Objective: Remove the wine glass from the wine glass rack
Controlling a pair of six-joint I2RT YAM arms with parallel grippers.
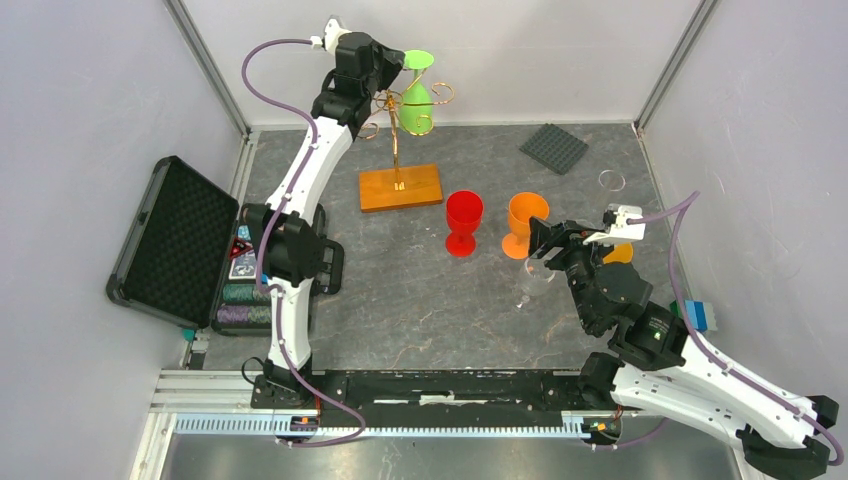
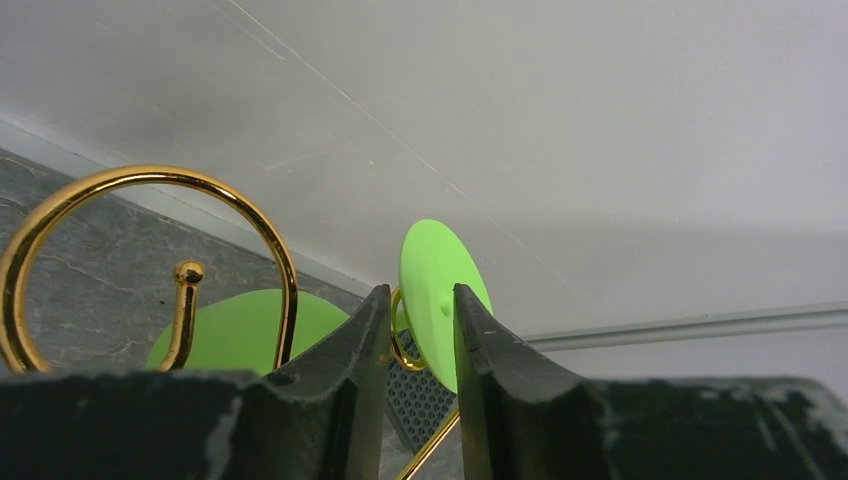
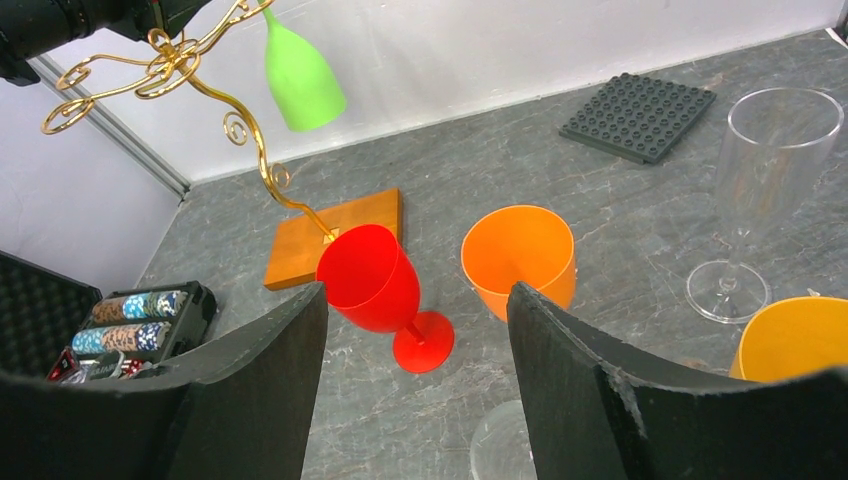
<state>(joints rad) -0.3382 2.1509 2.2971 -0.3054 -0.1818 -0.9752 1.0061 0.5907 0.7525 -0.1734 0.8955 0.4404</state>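
A green wine glass (image 1: pixel 417 100) hangs upside down from the gold scrolled wine glass rack (image 1: pixel 398 135), which stands on an orange-brown wooden base (image 1: pixel 400 187). My left gripper (image 1: pixel 388 68) is up at the top of the rack. In the left wrist view its narrow jaws (image 2: pixel 420 320) close round the glass's green foot disc (image 2: pixel 435 280), with a gold loop (image 2: pixel 400 350) beside the left finger. The green bowl (image 2: pixel 240 330) shows behind. My right gripper (image 1: pixel 542 243) is open and empty, high over the table (image 3: pixel 415 330). The glass and rack also show in the right wrist view (image 3: pixel 298 75).
A red goblet (image 1: pixel 463 222) and an orange goblet (image 1: pixel 525 224) stand mid-table. A clear glass (image 3: pixel 775 150) and a yellow cup (image 3: pixel 795 340) stand by my right gripper. A grey studded plate (image 1: pixel 553 147) lies at the back right. An open black case (image 1: pixel 175 240) with poker chips lies at the left.
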